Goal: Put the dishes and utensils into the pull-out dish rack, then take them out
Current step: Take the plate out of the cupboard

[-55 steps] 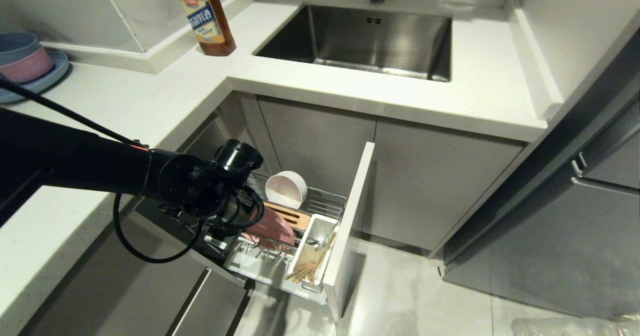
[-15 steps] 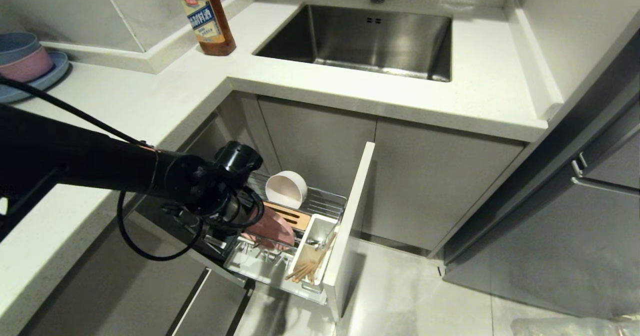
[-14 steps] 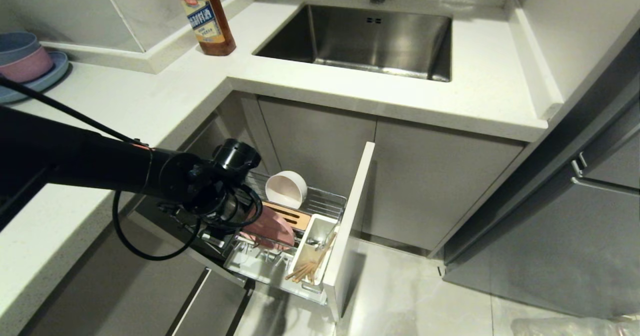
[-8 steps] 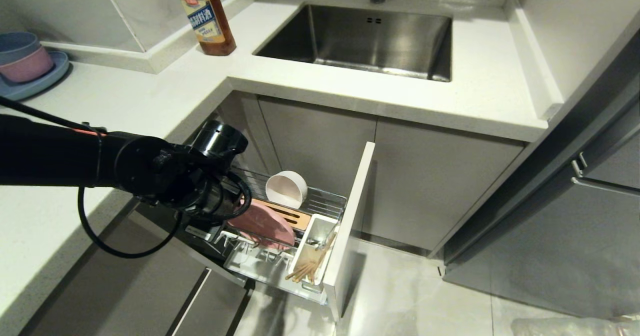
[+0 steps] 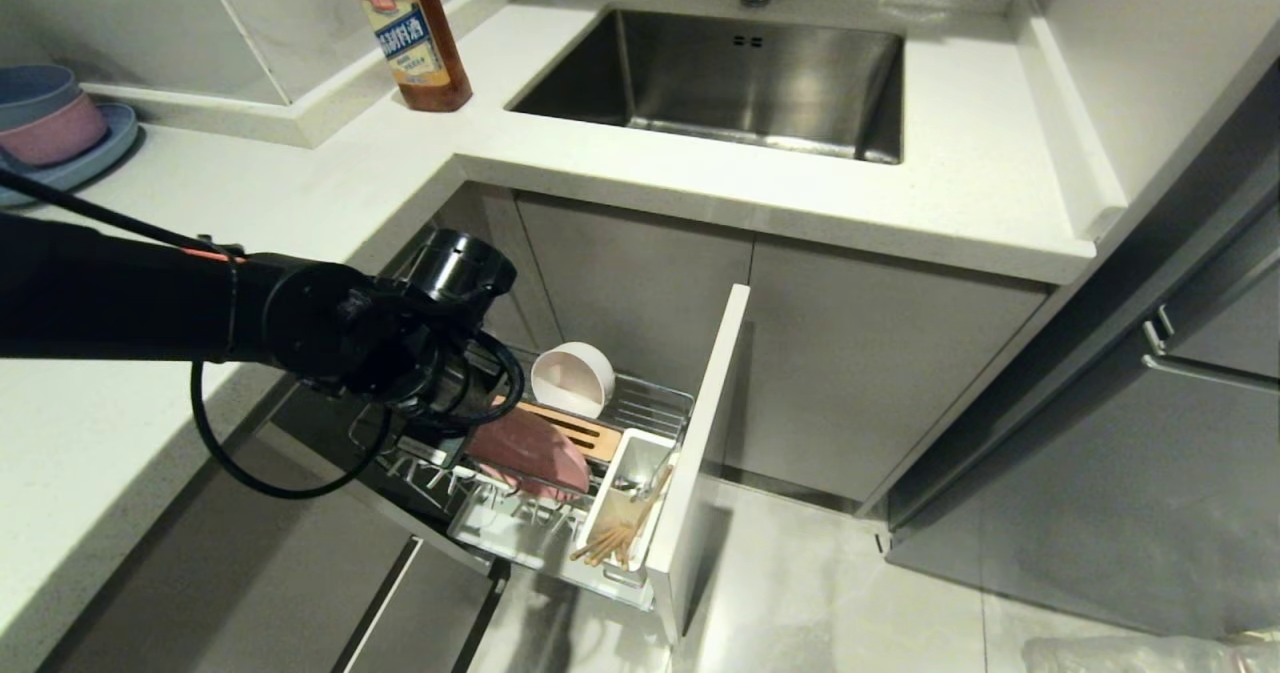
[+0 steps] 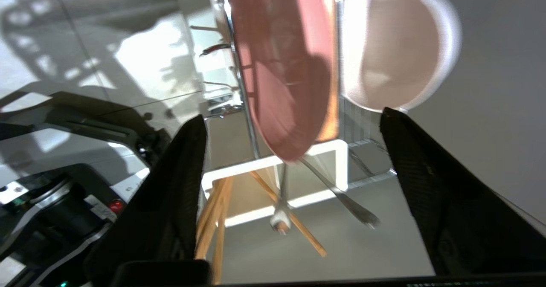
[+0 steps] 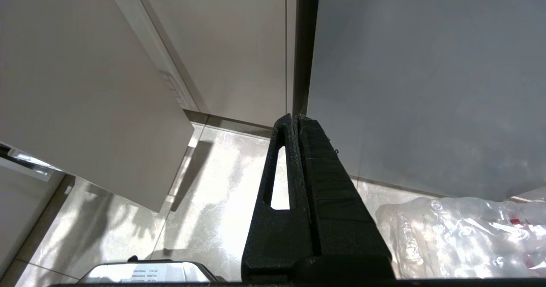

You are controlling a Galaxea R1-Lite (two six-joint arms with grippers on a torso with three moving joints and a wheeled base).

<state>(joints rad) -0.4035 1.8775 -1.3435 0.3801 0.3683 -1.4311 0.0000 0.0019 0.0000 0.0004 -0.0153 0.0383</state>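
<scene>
Two dishes standing in the pull-out dish rack [image 5: 640, 415]: pink plate [image 5: 530, 453] in the wires, bowl [image 5: 572, 380] behind. Left gripper [image 6: 294, 125] fingers spread wide, holding nothing. Probably loading finished; next, regrasping for unloading.

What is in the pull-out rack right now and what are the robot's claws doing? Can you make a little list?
rack: pull-out dish rack, pulled out
plate: pink plate on edge in the rack
bowl: white bowl behind the plate
cup: utensil cup holds chopsticks and spoon
left claw: left claw open, fingers either side of the plate, not touching
right claw: right claw shut, well above the floor
</scene>
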